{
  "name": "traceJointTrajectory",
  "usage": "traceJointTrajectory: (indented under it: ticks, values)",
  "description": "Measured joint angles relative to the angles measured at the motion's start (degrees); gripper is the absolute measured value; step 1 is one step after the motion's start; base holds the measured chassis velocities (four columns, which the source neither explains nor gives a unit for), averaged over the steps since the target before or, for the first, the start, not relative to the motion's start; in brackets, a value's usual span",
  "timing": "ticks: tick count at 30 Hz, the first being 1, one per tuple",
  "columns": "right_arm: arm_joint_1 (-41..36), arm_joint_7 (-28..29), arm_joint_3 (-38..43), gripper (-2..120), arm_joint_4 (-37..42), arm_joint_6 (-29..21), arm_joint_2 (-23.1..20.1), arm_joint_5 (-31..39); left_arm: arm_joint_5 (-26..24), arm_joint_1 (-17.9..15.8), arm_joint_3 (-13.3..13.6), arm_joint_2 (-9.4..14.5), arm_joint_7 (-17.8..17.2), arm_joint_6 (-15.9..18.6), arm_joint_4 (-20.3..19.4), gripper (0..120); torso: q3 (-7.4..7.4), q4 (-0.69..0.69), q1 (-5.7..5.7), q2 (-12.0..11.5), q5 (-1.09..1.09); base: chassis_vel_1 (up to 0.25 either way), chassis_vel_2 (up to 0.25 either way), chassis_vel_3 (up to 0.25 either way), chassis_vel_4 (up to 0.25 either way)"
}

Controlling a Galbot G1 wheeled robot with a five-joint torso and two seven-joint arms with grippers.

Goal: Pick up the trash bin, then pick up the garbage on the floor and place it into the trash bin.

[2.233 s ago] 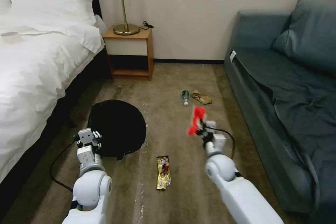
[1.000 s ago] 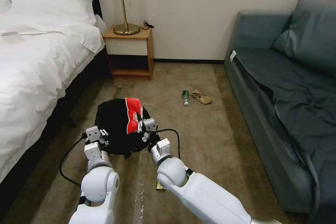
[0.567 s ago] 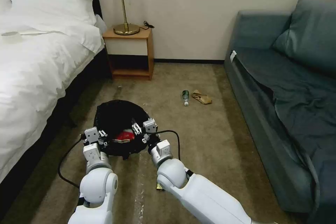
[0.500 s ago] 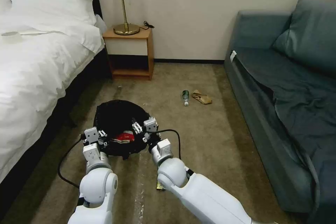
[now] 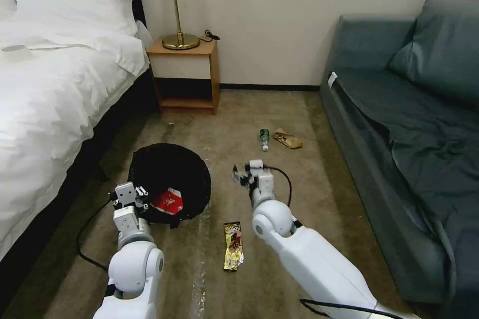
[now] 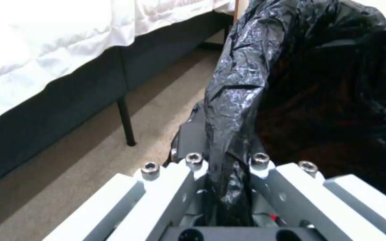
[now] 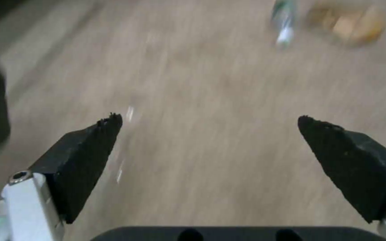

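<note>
The trash bin (image 5: 172, 169), lined with a crinkly black bag (image 6: 291, 83), hangs tilted beside the bed. My left gripper (image 5: 130, 195) is shut on its near rim, with the bag pinched between the fingers (image 6: 194, 160). A red-white wrapper (image 5: 167, 202) lies inside the bin. My right gripper (image 5: 243, 175) hovers open and empty over the carpet just right of the bin, its pads (image 7: 90, 147) wide apart. Garbage on the floor: a yellow-brown candy wrapper (image 5: 233, 245) near me, and a small bottle (image 5: 264, 138) (image 7: 283, 20) with crumpled brown paper (image 5: 288, 139) (image 7: 349, 23) farther ahead.
A white bed (image 5: 45, 99) runs along the left and a dark blue-grey sofa (image 5: 409, 129) along the right. A wooden nightstand (image 5: 184, 77) with a brass lamp (image 5: 175, 15) stands at the back wall. Open carpet lies between bed and sofa.
The right gripper carried the red-white wrapper over the bin, opened and dropped it in. It has since swung right, clear of the bin. The bin shifted slightly left.
</note>
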Motion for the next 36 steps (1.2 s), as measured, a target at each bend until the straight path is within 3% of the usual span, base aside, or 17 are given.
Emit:
traceJointTrajectory:
  ticks: [5,13,22,36]
  values:
    - [2.7,-2.1,-7.4,100,-1.9,0.8,-3.4,5.1,0.3,0.1,-0.4,0.2,0.1,-0.1,0.2,3,0.0,0.0,0.0,0.0,-0.02,0.0,0.0,0.0,0.0]
    - [6.4,-2.2,-13.7,100,-6.1,-0.3,-1.0,8.5,0.9,0.7,-0.7,-0.5,0.6,-0.5,1.2,3,0.0,0.04,0.0,0.0,-0.01,0.0,0.0,0.0,0.0]
    - [1.7,-8.3,-11.5,100,-14.3,2.5,1.2,0.9,1.6,-0.6,0.0,-1.0,1.0,-0.3,2.2,3,0.0,0.0,0.0,0.0,-0.01,0.0,0.0,0.0,0.0]
    - [-2.2,-12.1,-7.9,100,-19.1,5.4,3.9,-4.1,2.9,0.2,-0.1,-1.8,1.5,-0.6,2.2,3,0.0,0.01,0.0,0.0,-0.01,0.0,0.0,0.0,0.0]
